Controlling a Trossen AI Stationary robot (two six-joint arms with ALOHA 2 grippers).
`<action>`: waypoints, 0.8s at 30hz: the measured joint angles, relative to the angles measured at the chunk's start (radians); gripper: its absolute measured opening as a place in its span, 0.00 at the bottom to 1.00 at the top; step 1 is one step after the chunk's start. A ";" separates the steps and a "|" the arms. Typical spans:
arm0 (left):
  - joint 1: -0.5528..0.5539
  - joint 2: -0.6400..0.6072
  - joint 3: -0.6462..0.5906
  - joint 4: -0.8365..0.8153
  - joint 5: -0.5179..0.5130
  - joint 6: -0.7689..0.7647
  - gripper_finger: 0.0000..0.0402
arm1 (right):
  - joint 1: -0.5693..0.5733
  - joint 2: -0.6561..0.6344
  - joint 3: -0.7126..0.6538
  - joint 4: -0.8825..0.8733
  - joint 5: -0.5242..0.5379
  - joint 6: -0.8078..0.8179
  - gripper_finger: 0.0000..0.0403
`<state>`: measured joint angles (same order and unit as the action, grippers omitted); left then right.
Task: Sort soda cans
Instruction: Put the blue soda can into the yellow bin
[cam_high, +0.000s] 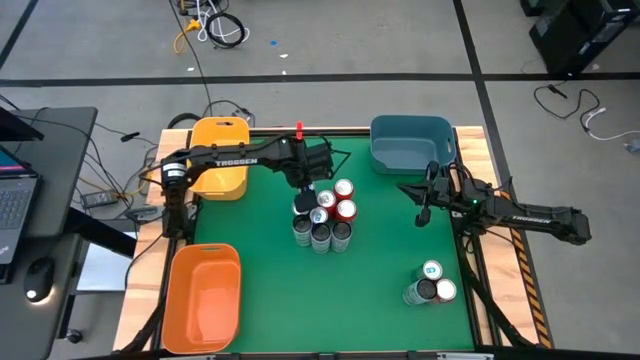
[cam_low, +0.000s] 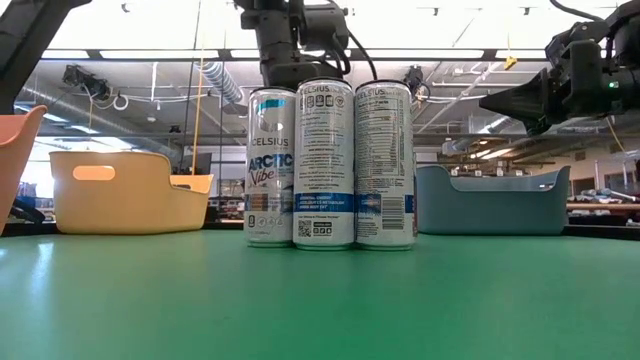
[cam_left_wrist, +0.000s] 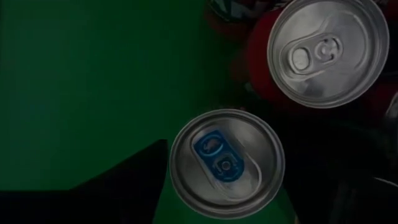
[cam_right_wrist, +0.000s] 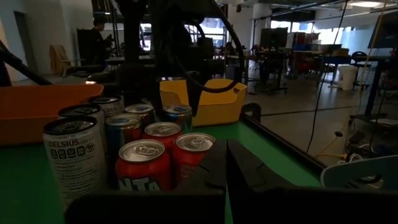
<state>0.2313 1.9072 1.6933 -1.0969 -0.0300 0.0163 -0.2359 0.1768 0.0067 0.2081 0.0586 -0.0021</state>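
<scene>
The left gripper (cam_high: 305, 190) hangs right over the far edge of the big bunch of soda cans (cam_high: 322, 218) in the middle of the green table (cam_high: 250, 270); its fingers are spread wide and hold nothing. Straight under it, seen from its own wrist, stands a can with a blue tab (cam_left_wrist: 227, 163), top facing up, so its long way runs up and down; I think the next move is to close on it, with one finger on each side. A red can (cam_left_wrist: 326, 50) stands just beside it, so there is little room. The left arm is much nearer this can; the right gripper (cam_high: 424, 214) waits off to the side, pinched shut and empty, near the blue bin (cam_high: 412, 142). Three more cans (cam_high: 431, 284) stand apart at the near right corner.
</scene>
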 joint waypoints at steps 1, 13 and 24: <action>0.003 0.001 0.000 0.002 0.002 0.000 0.72 | 0.000 0.000 0.000 0.000 0.000 0.000 0.00; 0.037 -0.006 0.000 -0.045 0.024 0.002 0.58 | 0.000 0.000 0.000 0.000 0.000 0.000 0.00; 0.122 -0.016 0.304 -0.289 -0.066 -0.043 0.58 | 0.000 0.000 0.000 0.000 0.000 0.000 0.00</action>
<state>0.3536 1.8915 1.9977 -1.3863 -0.0957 -0.0271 -0.2361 0.1765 0.0067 0.2081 0.0586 -0.0021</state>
